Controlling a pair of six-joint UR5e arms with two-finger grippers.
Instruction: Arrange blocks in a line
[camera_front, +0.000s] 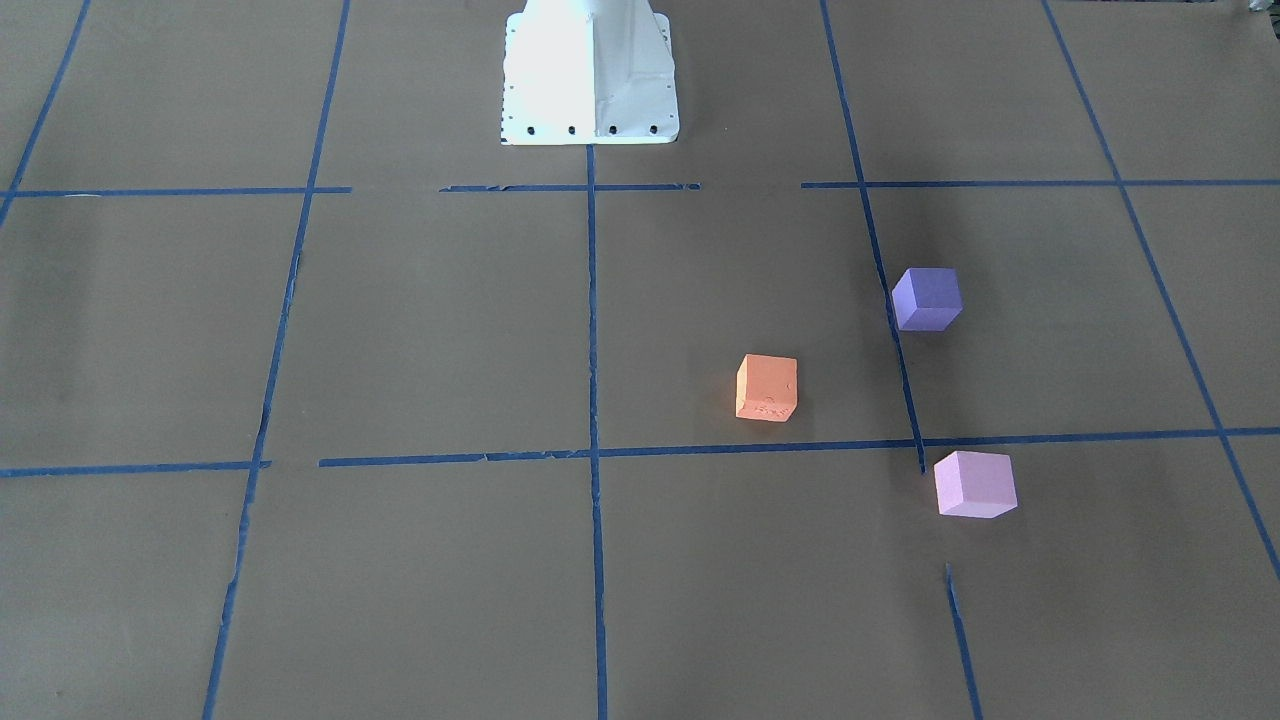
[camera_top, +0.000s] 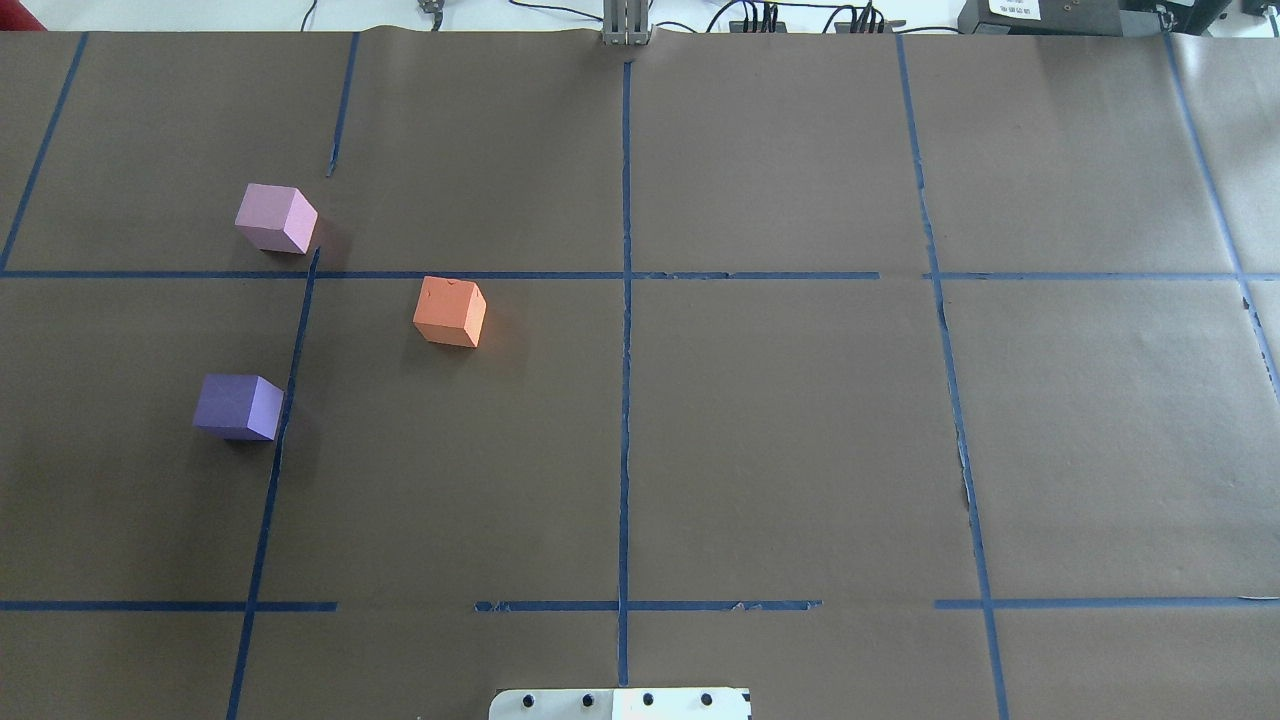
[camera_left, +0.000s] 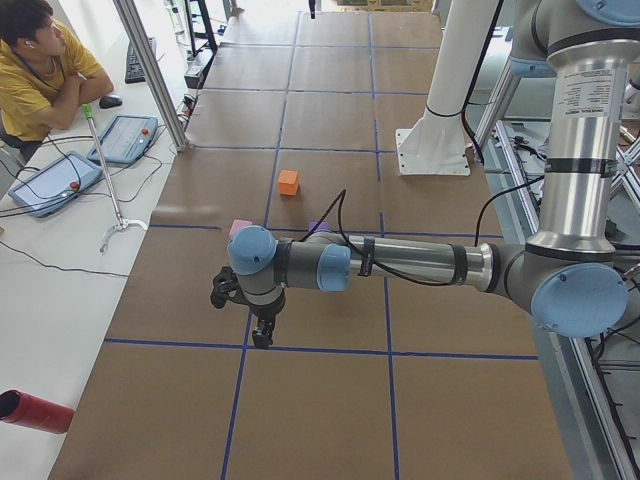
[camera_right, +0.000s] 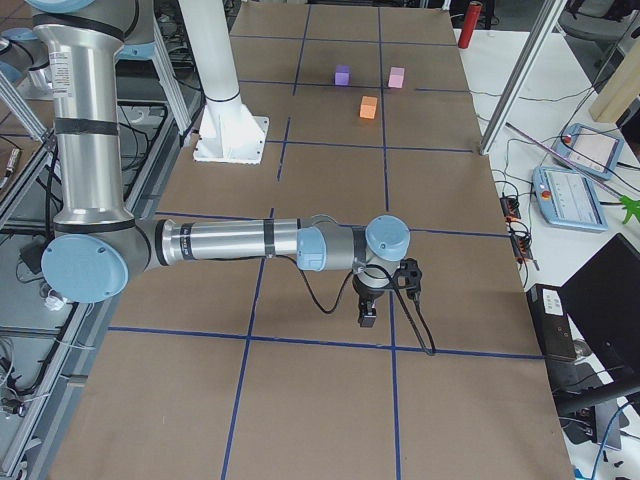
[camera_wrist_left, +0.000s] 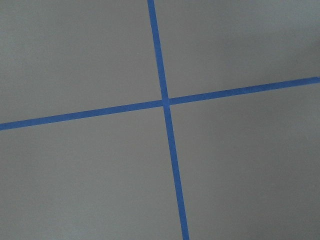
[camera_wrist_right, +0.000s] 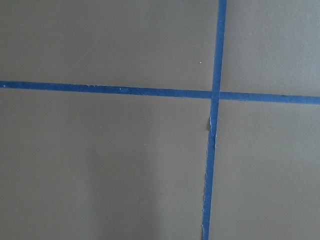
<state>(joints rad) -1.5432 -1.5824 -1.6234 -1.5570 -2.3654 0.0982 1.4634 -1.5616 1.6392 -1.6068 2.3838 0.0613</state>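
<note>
Three cubes lie apart on the brown table, on my left half. The orange block is nearest the middle. The violet-purple block lies closer to me, and the pale pink-lilac block lies farther out. My left gripper shows only in the exterior left view, pointing down over a tape crossing, short of the blocks. My right gripper shows only in the exterior right view, far from the blocks. I cannot tell whether either is open or shut.
A white post stands at the table's near edge. Blue tape lines form a grid. An operator sits beside the table with teach pendants. A red cylinder lies off the table's left end.
</note>
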